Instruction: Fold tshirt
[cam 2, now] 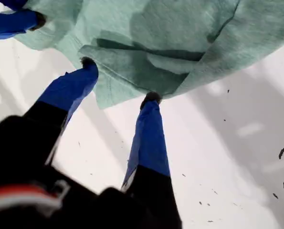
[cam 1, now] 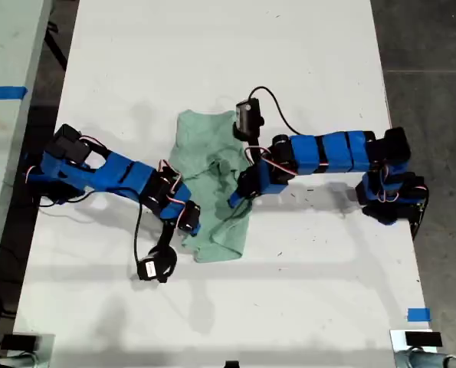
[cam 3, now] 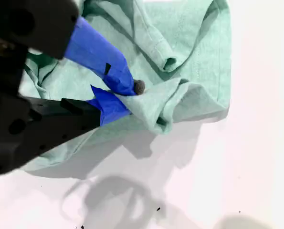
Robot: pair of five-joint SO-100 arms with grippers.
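The pale mint-green tshirt [cam 1: 205, 146] lies crumpled in the middle of the white table [cam 1: 212, 46]. My first gripper [cam 1: 191, 224] comes in from the exterior view's right. It is open, with both fingertips touching a folded edge of the tshirt [cam 2: 180, 38] and the hem between them [cam 2: 120, 80]. My second gripper [cam 1: 237, 198] reaches in from the exterior view's left. It is shut on a raised fold near the tshirt's middle [cam 3: 130, 98]. The cloth [cam 3: 194, 57] bunches around that pinch and casts a shadow on the table.
A strip of blue tape [cam 1: 418, 314] marks the table near the exterior view's lower right corner. Dark floor [cam 1: 434, 61] runs along the exterior view's right, and another table with blue tape [cam 1: 1, 92] stands at its left. Dark specks [cam 2: 281, 153] dot the tabletop beside the shirt.
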